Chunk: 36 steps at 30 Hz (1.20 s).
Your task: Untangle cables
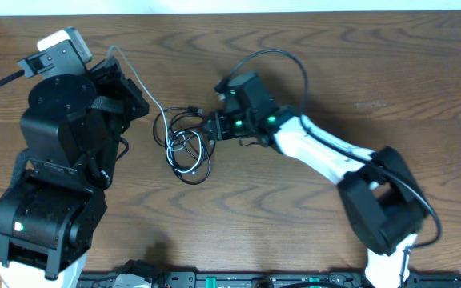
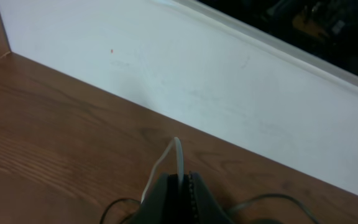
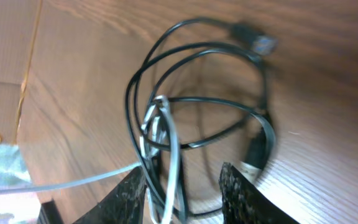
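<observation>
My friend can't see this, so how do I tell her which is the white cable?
Find the wooden table, then the tangle of loops near its middle. The white cable runs from that tangle to the left pincer, which is shut on it. It is pale; the black cable looped with it is dark.

Plain brown wooden table (image 1: 358, 88). On it a black cable (image 3: 250, 35) lies looped, tangled with a white cable (image 3: 174, 146)
</observation>
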Motion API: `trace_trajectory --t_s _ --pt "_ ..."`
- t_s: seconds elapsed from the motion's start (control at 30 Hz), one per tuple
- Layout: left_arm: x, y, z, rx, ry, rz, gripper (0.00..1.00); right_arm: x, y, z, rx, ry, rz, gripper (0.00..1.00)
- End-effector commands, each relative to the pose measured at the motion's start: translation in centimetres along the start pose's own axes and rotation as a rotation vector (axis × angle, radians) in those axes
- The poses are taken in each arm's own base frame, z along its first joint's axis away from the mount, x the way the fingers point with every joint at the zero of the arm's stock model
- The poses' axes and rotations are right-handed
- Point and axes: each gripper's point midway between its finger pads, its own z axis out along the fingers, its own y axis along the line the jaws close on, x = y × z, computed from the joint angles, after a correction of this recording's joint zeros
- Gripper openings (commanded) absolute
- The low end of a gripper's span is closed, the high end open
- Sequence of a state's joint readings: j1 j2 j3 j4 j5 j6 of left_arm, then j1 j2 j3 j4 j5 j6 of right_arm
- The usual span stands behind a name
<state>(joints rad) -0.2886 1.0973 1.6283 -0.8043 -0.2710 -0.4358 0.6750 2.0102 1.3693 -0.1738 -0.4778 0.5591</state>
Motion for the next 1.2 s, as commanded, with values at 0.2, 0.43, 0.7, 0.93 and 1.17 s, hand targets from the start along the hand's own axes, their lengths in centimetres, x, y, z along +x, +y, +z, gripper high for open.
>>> trace_trajectory --t_s 0.2,0.43,0.7,0.93,1.17 --pt "0.2 0.0 0.7 -0.012 0.011 0.024 0.07 3.5 -0.3 4.3 -0.007 0.153 -0.019 0.31" --pt "0.7 0.0 1.6 -0.025 0.032 0.032 0.07 -0.7 -2.0 1.5 0.061 0.094 -0.021 0.01" --pt "1.5 0.0 3.1 -0.050 0.061 0.046 0.07 -6.5 -8.0 -7.0 0.244 -0.005 0.050 0.01" --pt "0.6 1.5 4.3 -0.165 0.006 0.054 0.07 -7.2 -16.1 -14.2 0.461 -0.042 0.209 0.01" --pt "-3.7 -0.1 3.6 -0.104 -0.166 0.035 0.08 -4.6 -22.0 -15.8 0.619 0.006 0.311 0.01"
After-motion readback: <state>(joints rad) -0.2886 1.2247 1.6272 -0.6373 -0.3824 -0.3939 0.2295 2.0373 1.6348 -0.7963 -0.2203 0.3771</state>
